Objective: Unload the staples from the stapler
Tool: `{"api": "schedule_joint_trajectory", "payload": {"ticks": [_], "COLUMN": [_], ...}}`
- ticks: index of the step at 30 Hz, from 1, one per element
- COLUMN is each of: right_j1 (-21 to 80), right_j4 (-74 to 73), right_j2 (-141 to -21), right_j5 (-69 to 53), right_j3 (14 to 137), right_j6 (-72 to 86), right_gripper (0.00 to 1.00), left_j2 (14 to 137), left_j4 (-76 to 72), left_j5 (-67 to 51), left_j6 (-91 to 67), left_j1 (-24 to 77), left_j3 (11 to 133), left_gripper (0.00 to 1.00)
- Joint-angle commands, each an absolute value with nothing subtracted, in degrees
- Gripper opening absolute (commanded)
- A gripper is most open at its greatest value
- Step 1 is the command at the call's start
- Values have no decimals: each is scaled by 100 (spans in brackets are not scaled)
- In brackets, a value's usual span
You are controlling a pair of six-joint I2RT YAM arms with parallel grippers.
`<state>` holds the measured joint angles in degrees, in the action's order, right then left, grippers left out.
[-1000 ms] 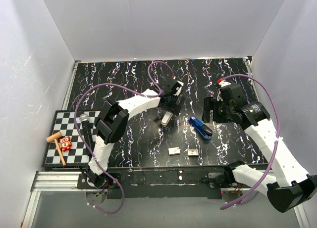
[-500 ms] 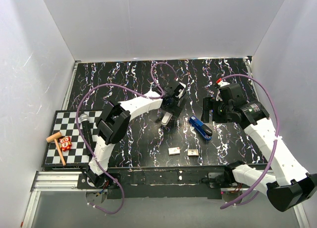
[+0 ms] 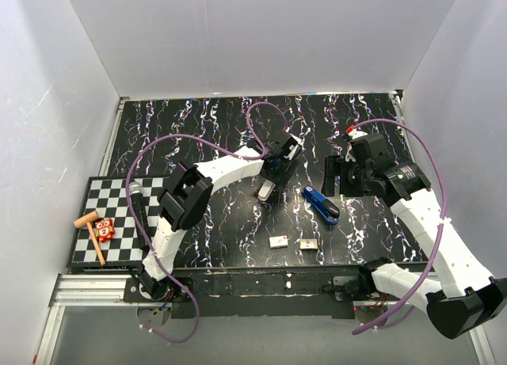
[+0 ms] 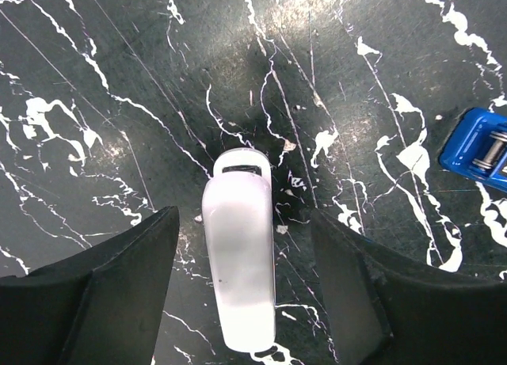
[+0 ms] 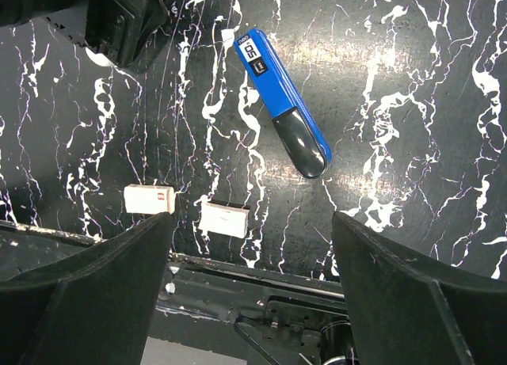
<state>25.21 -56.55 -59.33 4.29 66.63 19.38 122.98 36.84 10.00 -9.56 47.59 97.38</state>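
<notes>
A white stapler lies flat on the black marbled table, seen lengthwise in the left wrist view. My left gripper is low over it, fingers either side, open, with a gap to the stapler on both sides. A blue stapler lies to its right; its end shows at the edge of the left wrist view. My right gripper hangs above the blue stapler, wide open and holding nothing. No loose staples show.
Two small white boxes lie near the table's front edge. A checkered board at the left carries a wooden hammer, a red toy and a black microphone. White walls enclose the table.
My left gripper's jaws have narrowed toward the white stapler, and the gripper has shifted slightly right. The right arm and both staplers stay put.
</notes>
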Motion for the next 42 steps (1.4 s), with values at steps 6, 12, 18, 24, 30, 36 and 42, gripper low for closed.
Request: {"api": "schedule_joint_trajectory", "payload": {"ticks": [6, 12, 18, 24, 30, 36, 42], "right_j1": [2540, 2540, 2540, 2549, 2549, 2558, 2593], "right_j4": [-5484, -5476, -5476, -5493, -5432, -5467, -5362], "right_j2": [-5880, -5880, -5915, -5889, -5775, -5801, -5573], "right_j5": [369, 343, 290, 273, 167, 44, -657], "right_j3": [6627, 6601, 6601, 6627, 6653, 6794, 6899], "right_j6": [1978, 1995, 1995, 2004, 1934, 1828, 1425], "right_gripper": [88, 88, 86, 85, 85, 86, 84], "left_j2": [12314, 12199, 12033, 11699, 11128, 10513, 9617], "left_j4": [3621, 3577, 3577, 3489, 3472, 3384, 3340], "left_j5": [984, 1028, 1151, 1143, 581, -348, -1325], "left_j6": [-888, -923, -941, -923, -835, -625, -343], "left_j1": [4781, 4781, 4781, 4790, 4781, 4781, 4781], "left_j3": [9853, 9730, 9545, 9317, 9044, 8676, 8254], "left_gripper": [54, 41, 0, 0, 0, 0, 0]}}
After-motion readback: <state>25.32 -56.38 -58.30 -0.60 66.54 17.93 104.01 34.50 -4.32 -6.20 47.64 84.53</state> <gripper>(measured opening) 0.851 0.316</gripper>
